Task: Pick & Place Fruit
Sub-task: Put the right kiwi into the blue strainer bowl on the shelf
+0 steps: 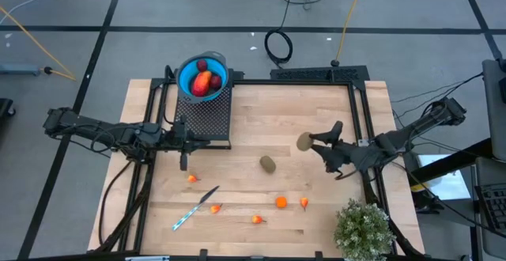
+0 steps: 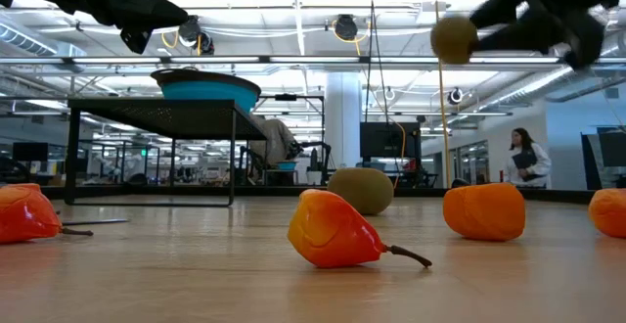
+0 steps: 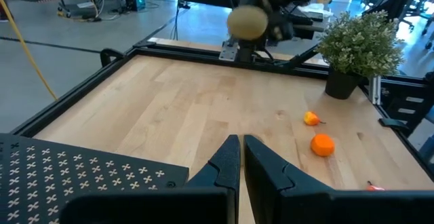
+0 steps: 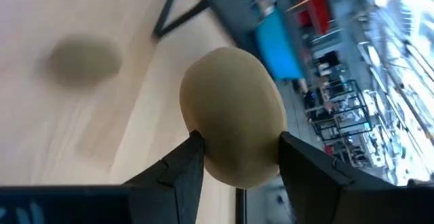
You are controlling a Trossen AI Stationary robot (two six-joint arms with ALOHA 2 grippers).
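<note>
The right pincer grips an olive-brown oval fruit above the surface. The left pincer, fingers pressed together and empty, hangs beside the mesh stand.

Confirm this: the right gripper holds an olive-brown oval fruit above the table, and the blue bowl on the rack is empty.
Not quite. The right gripper does hold the olive-brown oval aloft, but the blue bowl already holds red fruit, as the high view shows.

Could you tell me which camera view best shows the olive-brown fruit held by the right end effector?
The right wrist view: the held olive-brown fruit is large near the middle of the frame, clamped between both fingers. The high view shows it small, the low view lifted above the table, and the left wrist view far off.
</note>
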